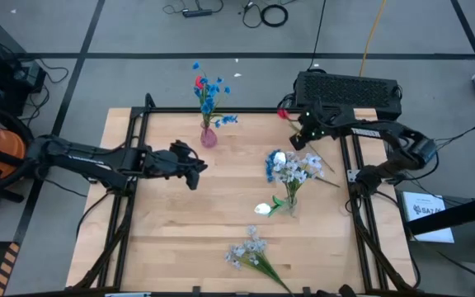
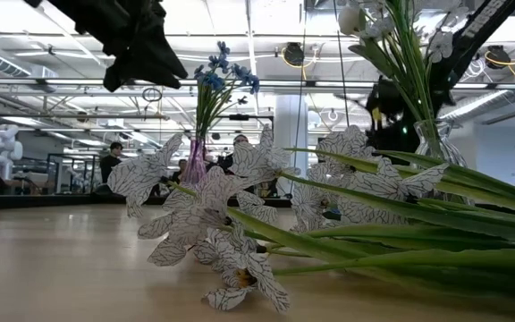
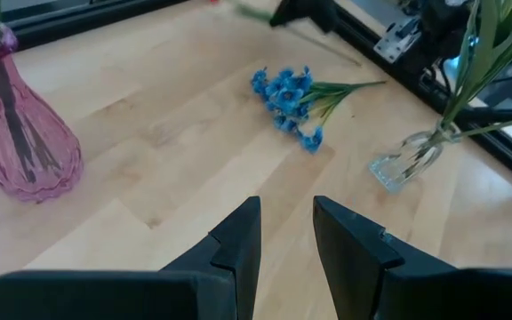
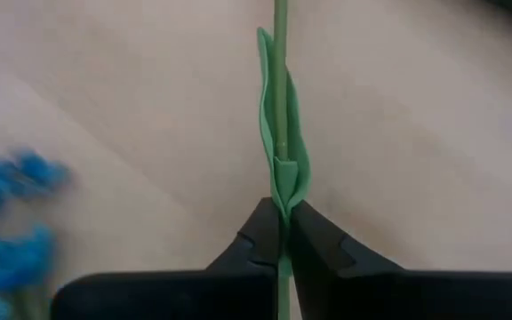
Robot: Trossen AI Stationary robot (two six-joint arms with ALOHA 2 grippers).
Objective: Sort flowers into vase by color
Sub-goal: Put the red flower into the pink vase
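Note:
A pink vase (image 1: pixel 209 136) near the table's far edge holds blue sprays and a red bud. A clear vase (image 1: pixel 290 204) at mid-table holds pale and white flowers. A blue spray (image 3: pixel 287 93) lies flat on the table beside it. A white tulip bud (image 1: pixel 262 209) leans out over the clear vase's rim, and a pale spray (image 1: pixel 250 252) lies near the near edge. My right gripper (image 1: pixel 308 134) is shut on the stem of a red tulip (image 1: pixel 283 113) at the far right. My left gripper (image 3: pixel 287 236) is open and hovers left of centre, touching nothing. My right gripper pinches the red tulip's green stem (image 4: pixel 281 233) between its two fingertips, just below the base of a long leaf (image 4: pixel 278 133). The fingers come from above and the stem runs on straight ahead of them over the tabletop. Whether the flower is lifted clear does not show.
A black metal frame (image 1: pixel 138 124) borders the table, and a black box (image 1: pixel 349 89) sits beyond the far right corner. Bare wood lies between the pink vase and my left gripper, and over the near left of the table. People stand far off in the room behind.

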